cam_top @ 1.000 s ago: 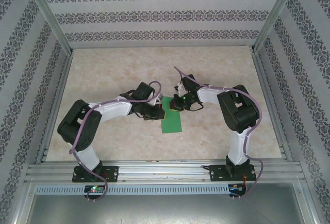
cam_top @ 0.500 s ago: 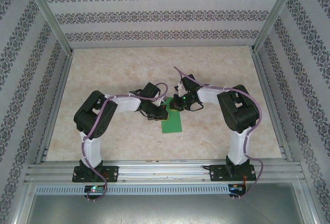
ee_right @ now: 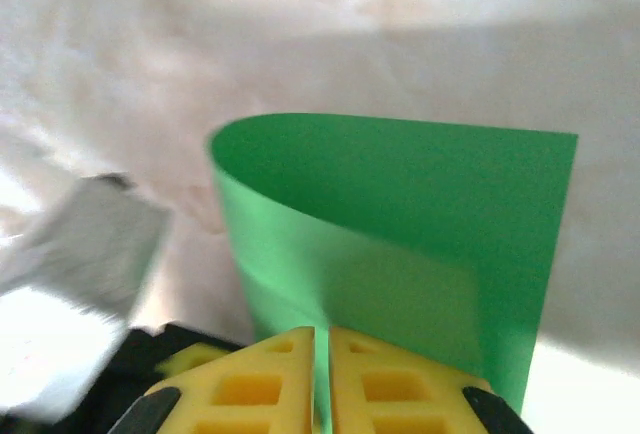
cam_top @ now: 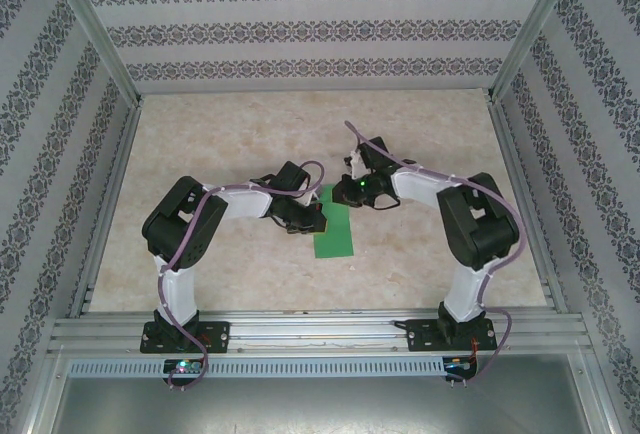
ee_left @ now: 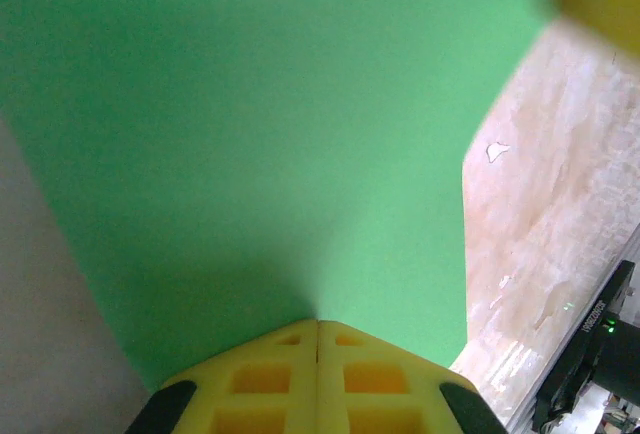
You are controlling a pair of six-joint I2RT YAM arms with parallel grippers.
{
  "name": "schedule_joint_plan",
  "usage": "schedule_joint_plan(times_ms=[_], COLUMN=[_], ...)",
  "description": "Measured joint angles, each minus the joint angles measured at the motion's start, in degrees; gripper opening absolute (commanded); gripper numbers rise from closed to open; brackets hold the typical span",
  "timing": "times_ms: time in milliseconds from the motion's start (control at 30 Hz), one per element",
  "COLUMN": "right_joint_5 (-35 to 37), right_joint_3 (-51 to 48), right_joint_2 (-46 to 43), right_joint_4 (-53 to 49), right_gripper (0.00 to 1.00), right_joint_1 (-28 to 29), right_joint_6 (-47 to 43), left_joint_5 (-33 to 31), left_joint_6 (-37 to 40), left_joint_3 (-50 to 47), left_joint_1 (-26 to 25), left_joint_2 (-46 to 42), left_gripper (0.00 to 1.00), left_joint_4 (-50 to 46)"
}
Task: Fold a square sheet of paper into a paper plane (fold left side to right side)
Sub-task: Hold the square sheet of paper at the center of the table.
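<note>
So the square sheet of paper [cam_top: 335, 238] sat pretty much dead centre of the top view, on the marbled table [cam_top: 430, 124], with both arms bent in toward it. The left gripper [cam_top: 312, 220] was at the sheet's left edge and the right gripper [cam_top: 347, 194] was over its upper end.

In the left wrist view the left gripper [ee_left: 318, 326] was at the bottom middle, its yellow fingers [ee_left: 262, 379] pressed tight together right at the green paper [ee_left: 260, 134]. Honestly couldn't tell if it pinched the paper or just pushed on it.

In the right wrist view the paper [ee_right: 400, 214] curled over itself in the middle of the frame. The right gripper [ee_right: 322, 336] at the bottom edge was nearly closed, just a thin slit, with green running into it, so it looked pinched.
</note>
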Motion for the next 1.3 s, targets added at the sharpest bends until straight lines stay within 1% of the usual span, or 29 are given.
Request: schedule_joint_plan(times_ms=[100,200,367,467,567,800,1033,1300], right_joint_5=[0.09,-0.17,-0.85,-1.03,-0.98,1.27,2.05,2.08], right_joint_3=[-2.32,-6.6,-14.29,-17.33,-17.97,-17.97,-17.79,-17.35], right_joint_2=[-5.66,-10.99,-14.6,-14.12,-12.17,-8.37,-8.2,-7.8], right_joint_4=[0.46,0.79,0.9,1.09,1.33,1.16,0.48,-0.02], right_gripper=[0.0,0.0,0.0,0.0,0.0,0.0,0.0,0.0], right_joint_1=[-0.37,-0.28,2.16,4.48,5.81,5.81,5.81,5.81], right_joint_6=[0.22,0.87,3.13,4.46,5.25,5.35,4.2,3.02], left_joint_5=[-0.04,-0.15,-0.44,-0.46,-0.44,-0.37,-0.46,-0.07], left_joint_6=[-0.76,-1.53,-2.08,-2.1,-2.1,-2.32,-2.27,-0.2], left_joint_3=[-0.15,-0.35,-0.35,-0.35,-0.35,-0.2,1.22,6.01], left_joint_1=[-0.33,-0.7,-1.07,-1.07,-1.07,-1.07,-1.09,0.2], left_joint_2=[0.0,0.0,0.0,0.0,0.0,0.0,0.0,0.37], left_gripper=[0.0,0.0,0.0,0.0,0.0,0.0,0.0,0.0], left_joint_4=[0.7,1.42,1.75,1.79,1.79,1.7,0.63,0.66])
